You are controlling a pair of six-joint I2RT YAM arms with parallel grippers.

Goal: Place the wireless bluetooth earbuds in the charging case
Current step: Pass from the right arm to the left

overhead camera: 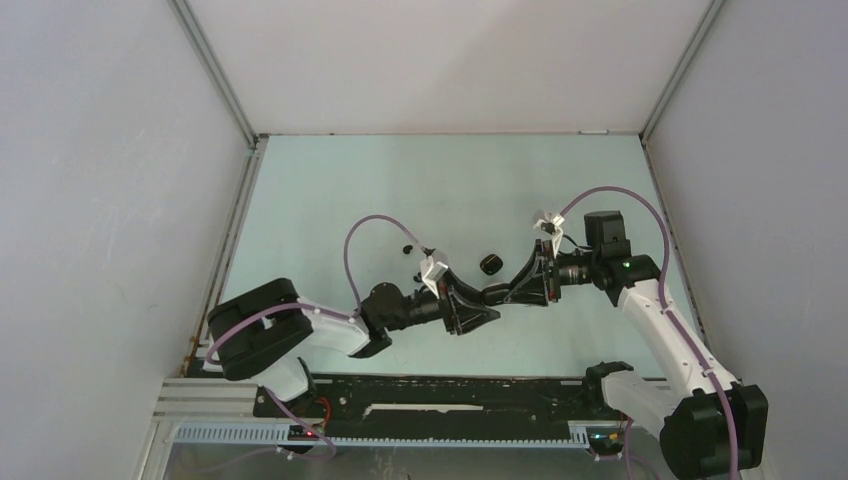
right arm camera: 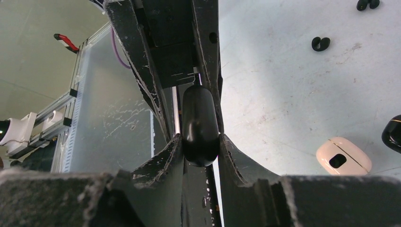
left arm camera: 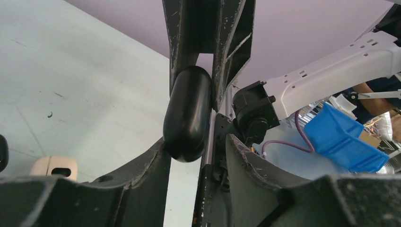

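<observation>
my right claw [right arm camera: 200,141] is clamped on the black charging case [right arm camera: 200,113], centre frame. my left claw [left arm camera: 197,142] sits partly open round the same case, touching on one side, gap on the other. black earbuds [right arm camera: 320,43] lie loose on the table [right arm camera: 283,94], upper right of the right wrist view; white case [right arm camera: 344,156] lower right
</observation>
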